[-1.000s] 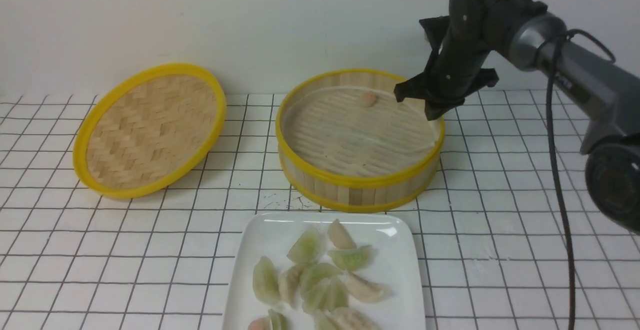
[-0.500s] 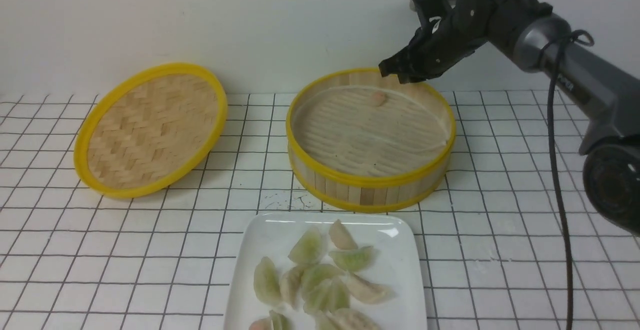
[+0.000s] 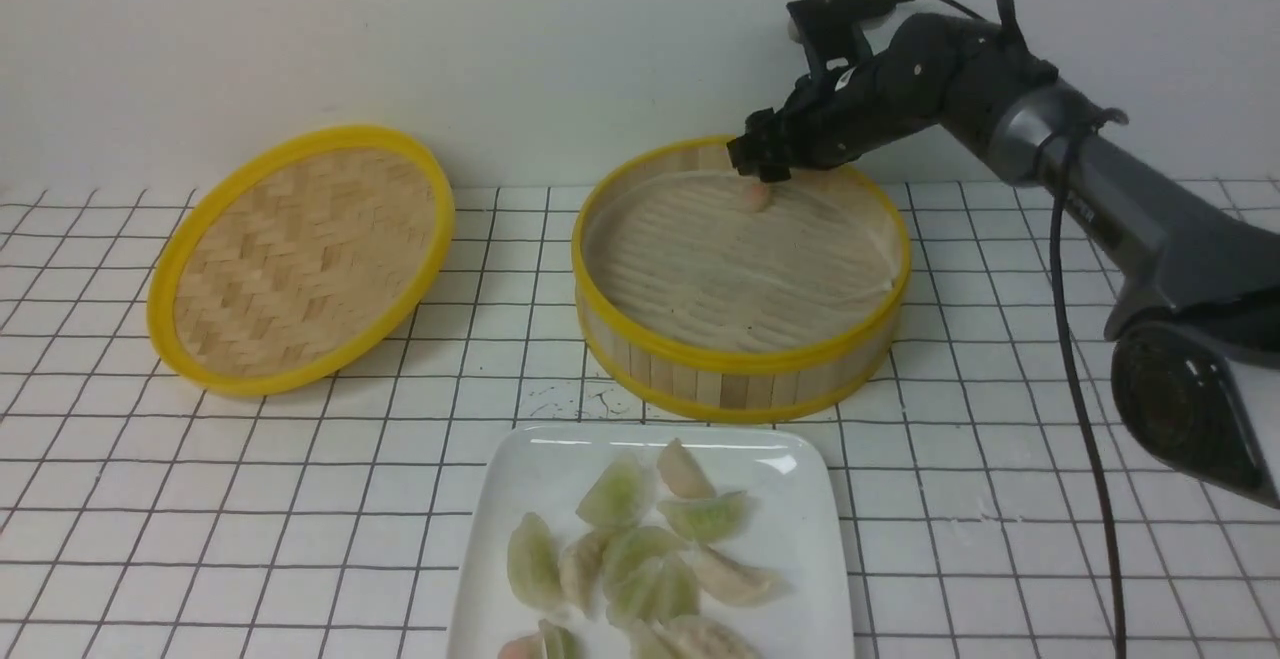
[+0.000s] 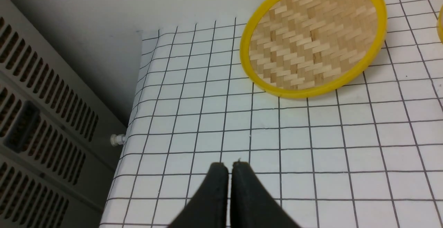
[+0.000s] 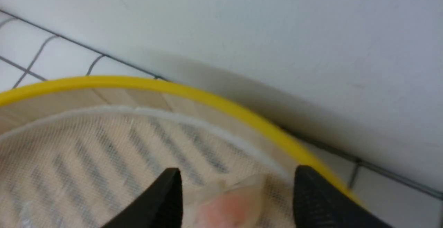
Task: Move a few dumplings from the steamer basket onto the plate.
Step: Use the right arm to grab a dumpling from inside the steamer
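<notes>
The steamer basket (image 3: 740, 359) stands mid-table with one pinkish dumpling (image 3: 756, 196) left at its far side. My right gripper (image 3: 757, 161) hangs just above that dumpling, open. In the right wrist view the dumpling (image 5: 225, 207) lies on the mesh liner between the two black fingertips of the right gripper (image 5: 237, 178), touching neither. The white plate (image 3: 500, 499) at the front holds several green and pinkish dumplings (image 3: 640, 549). My left gripper (image 4: 229, 165) is shut on nothing over bare tiled table near its left edge.
The flat woven lid (image 3: 300, 254) with a yellow rim leans tilted at the left, also in the left wrist view as the lid (image 4: 313, 37). The wall stands close behind the basket. A grey vented panel (image 4: 41, 117) lies beyond the table's left edge.
My right gripper swung from the basket's right rim leftward to above the pink dumpling, and its jaws opened. The basket shifted slightly right early on.
</notes>
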You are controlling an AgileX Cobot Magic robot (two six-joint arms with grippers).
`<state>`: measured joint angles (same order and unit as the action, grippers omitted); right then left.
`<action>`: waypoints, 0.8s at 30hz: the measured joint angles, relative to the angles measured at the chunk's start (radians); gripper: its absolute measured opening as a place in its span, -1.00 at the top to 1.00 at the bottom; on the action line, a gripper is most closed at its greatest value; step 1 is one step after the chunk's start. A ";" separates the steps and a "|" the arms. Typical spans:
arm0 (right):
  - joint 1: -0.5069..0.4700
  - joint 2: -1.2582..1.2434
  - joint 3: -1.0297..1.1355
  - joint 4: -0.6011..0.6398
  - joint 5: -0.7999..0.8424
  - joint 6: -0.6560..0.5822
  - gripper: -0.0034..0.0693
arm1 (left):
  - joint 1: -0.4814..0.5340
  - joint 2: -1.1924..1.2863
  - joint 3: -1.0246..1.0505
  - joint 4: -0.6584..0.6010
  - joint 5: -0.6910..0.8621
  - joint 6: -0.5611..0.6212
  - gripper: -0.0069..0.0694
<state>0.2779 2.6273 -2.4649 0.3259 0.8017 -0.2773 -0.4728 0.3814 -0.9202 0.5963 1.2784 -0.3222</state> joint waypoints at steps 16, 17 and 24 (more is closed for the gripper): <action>0.011 0.053 -0.010 -0.007 -0.017 -0.031 -0.23 | 0.000 0.000 0.000 0.003 0.000 0.000 0.83; 0.011 0.055 -0.010 -0.007 -0.023 -0.031 -0.14 | 0.000 0.000 0.000 0.003 0.000 0.000 0.83; 0.012 0.057 -0.018 -0.007 -0.020 -0.024 0.01 | 0.000 0.000 0.000 0.003 0.000 0.000 0.83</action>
<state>0.2901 2.6843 -2.4833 0.3193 0.7819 -0.3011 -0.4728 0.3814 -0.9202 0.5990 1.2784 -0.3222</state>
